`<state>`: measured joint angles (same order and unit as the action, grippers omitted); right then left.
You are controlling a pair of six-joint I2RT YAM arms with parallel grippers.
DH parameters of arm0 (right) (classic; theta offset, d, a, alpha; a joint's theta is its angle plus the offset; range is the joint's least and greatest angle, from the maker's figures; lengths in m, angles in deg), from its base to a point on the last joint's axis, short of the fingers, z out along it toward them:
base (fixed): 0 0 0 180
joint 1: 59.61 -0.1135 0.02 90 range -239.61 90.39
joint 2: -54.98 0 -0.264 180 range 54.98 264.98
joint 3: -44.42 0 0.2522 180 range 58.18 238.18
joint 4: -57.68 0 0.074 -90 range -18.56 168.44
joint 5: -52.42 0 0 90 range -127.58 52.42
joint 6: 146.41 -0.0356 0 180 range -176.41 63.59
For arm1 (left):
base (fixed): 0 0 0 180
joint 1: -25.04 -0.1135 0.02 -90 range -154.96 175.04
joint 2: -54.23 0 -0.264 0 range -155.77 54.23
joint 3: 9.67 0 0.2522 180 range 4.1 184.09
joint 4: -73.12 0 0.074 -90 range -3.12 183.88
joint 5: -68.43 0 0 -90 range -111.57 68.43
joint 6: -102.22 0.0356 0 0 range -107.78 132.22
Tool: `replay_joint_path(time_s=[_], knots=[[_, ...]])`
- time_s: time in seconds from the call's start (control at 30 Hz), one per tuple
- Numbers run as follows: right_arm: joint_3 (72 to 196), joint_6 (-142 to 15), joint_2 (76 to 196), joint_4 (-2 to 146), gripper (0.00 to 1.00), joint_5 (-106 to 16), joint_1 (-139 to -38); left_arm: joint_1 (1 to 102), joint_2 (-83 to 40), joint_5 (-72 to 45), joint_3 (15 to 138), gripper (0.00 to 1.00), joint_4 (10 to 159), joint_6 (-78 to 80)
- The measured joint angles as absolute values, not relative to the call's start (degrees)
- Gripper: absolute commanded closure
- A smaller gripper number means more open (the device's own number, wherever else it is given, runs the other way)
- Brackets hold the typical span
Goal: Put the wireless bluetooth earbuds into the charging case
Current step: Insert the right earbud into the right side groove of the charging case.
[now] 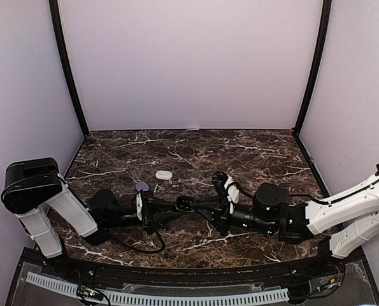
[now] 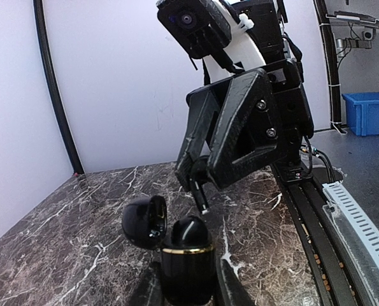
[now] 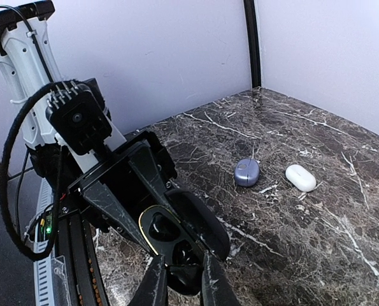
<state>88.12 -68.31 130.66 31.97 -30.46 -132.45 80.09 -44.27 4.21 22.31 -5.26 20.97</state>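
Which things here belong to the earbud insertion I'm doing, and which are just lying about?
In the job: black charging case, lid open, held by the left pincer; right pincer just over its mouth, load too small to tell.
Lying about: purple case and white case, both shut, apart on the table.

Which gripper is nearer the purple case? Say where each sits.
Left. The left gripper, holding the black case, sits right of the purple case; the right gripper is farther right, past the black case.

White-shelled arms (image 1: 342, 207); black joints (image 1: 271, 197), cables (image 3: 3, 172); black triangular right gripper (image 2: 200, 191).
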Motion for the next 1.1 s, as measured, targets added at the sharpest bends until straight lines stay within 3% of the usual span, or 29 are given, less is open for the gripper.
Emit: replay_joint_path(time_s=[1.1], knots=[[93.2,-69.0,135.1,35.9,0.99,-23.8,-134.0,80.1,-44.3,3.8,22.3,0.99,-5.2,21.0]])
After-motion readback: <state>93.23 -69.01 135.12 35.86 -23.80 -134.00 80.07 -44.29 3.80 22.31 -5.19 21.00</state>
